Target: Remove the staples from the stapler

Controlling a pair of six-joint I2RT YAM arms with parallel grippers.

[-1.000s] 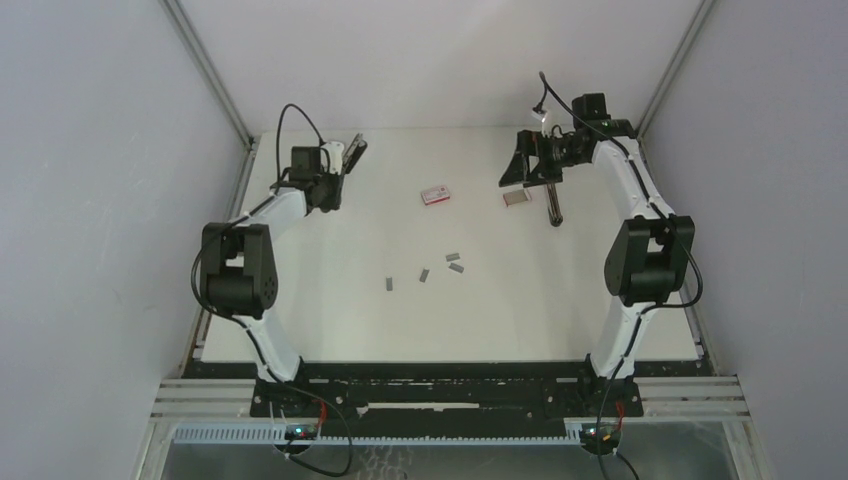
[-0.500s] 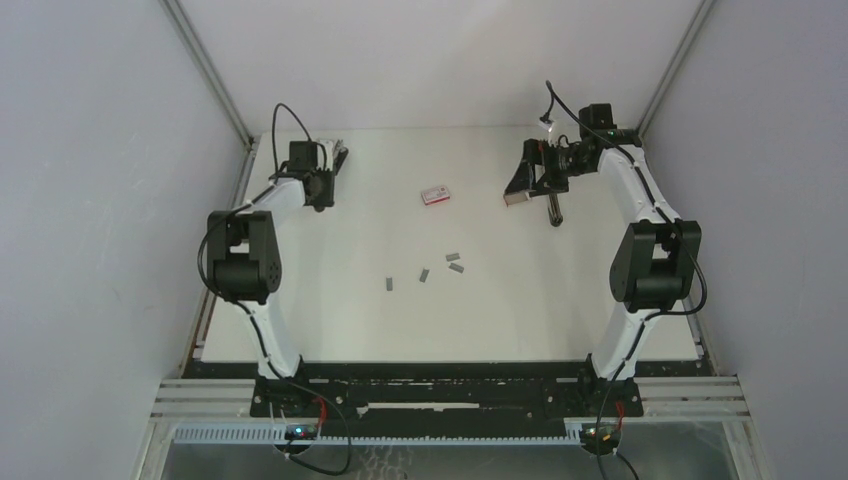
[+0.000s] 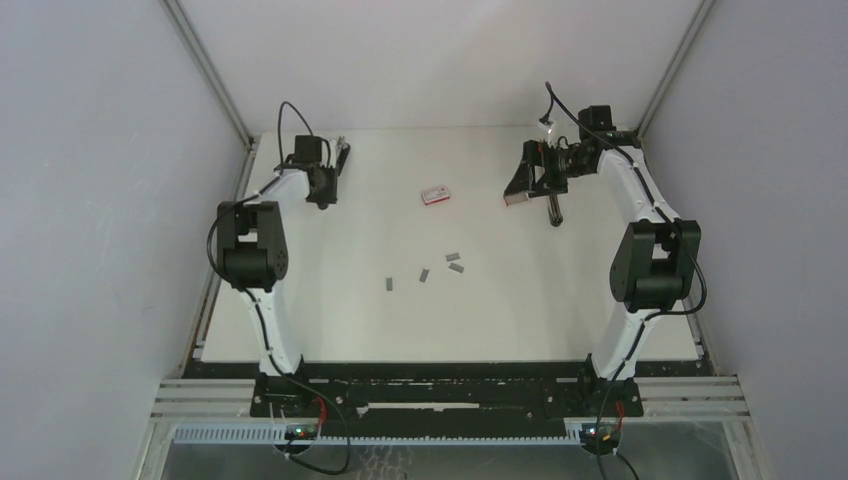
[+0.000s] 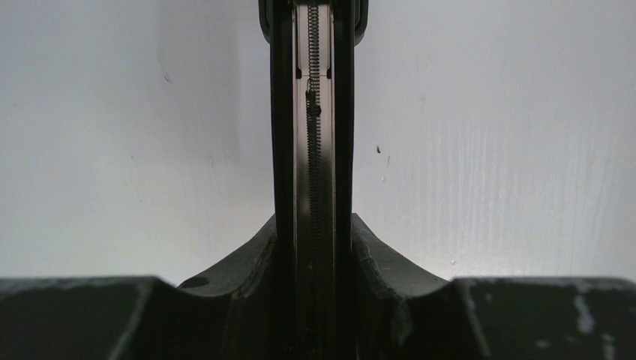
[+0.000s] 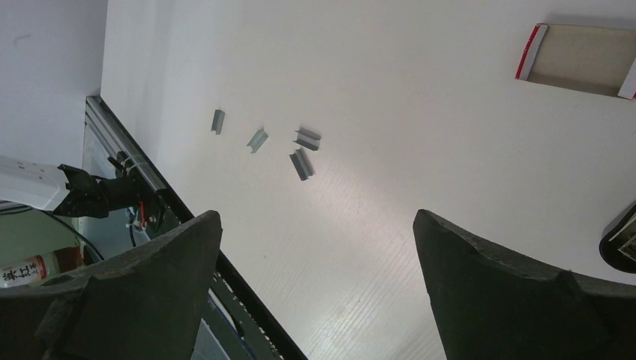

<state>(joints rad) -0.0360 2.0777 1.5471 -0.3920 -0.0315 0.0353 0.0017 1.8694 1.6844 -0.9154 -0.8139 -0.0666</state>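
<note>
The stapler (image 4: 313, 150) is a black body with an open metal channel and a thin spring running down it. It lies lengthwise between my left gripper's (image 4: 313, 251) fingers (image 4: 240, 262), which are shut on it. In the top view this gripper (image 3: 328, 172) holds the stapler (image 3: 341, 154) at the table's far left corner. Several grey staples (image 3: 424, 274) lie loose in mid-table, and they also show in the right wrist view as staples (image 5: 301, 163). My right gripper (image 5: 315, 217) hangs open and empty at the far right (image 3: 528, 180).
A small red-and-white box (image 3: 435, 195) lies at the back centre. An open cardboard tray (image 5: 577, 56) sits just below the right gripper. A black bar-shaped object (image 3: 552, 210) lies beside it. The table's (image 3: 560, 300) left edge and wall are close to the left arm.
The left arm has lowered a little with the stapler, turning it slightly near the far left corner. The right gripper shifted slightly at first and then held still, open.
</note>
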